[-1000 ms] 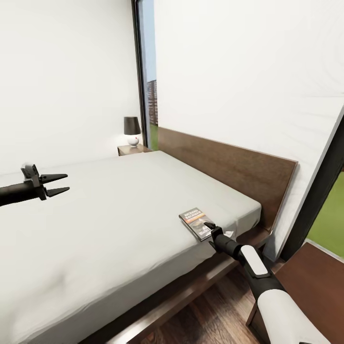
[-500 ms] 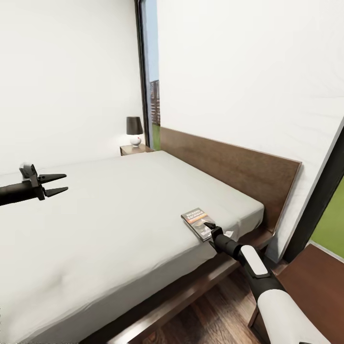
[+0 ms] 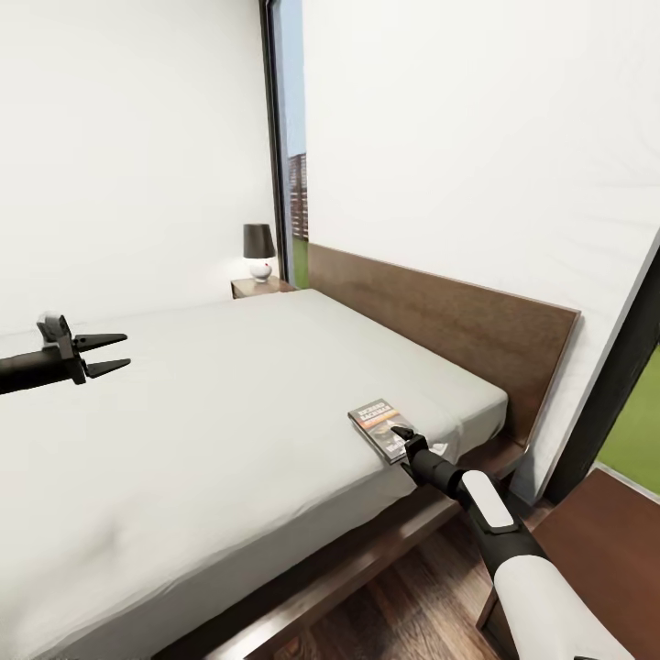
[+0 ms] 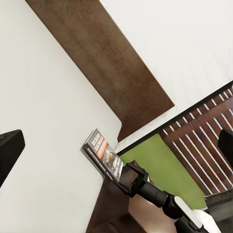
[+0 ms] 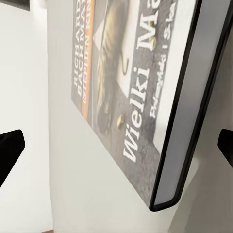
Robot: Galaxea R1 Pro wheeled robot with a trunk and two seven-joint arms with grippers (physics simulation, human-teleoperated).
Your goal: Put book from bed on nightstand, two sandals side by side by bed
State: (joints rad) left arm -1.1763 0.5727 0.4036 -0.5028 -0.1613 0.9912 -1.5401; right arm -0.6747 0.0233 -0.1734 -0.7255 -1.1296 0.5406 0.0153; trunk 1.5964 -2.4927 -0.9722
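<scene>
The book (image 3: 377,424) lies flat on the bed's (image 3: 229,412) grey mattress, near the edge by the headboard; its dark cover with the orange band also shows in the left wrist view (image 4: 103,154). My right gripper (image 3: 404,439) is open at the book's near end. In the right wrist view the book (image 5: 126,82) lies between the spread fingertips, its corner closest. My left gripper (image 3: 105,355) hovers open and empty over the mattress at the left. The sandals are out of view.
A nightstand (image 3: 259,286) with a dark-shaded lamp (image 3: 258,246) stands beyond the bed by the window. Another nightstand's (image 3: 600,541) brown top is at the lower right, beside my right arm. The brown headboard (image 3: 440,321) runs along the white wall; plank floor (image 3: 403,605) lies below the bed frame.
The whole view has shifted slightly, so the camera moved. Both grippers hold their places, the right one still open at the book.
</scene>
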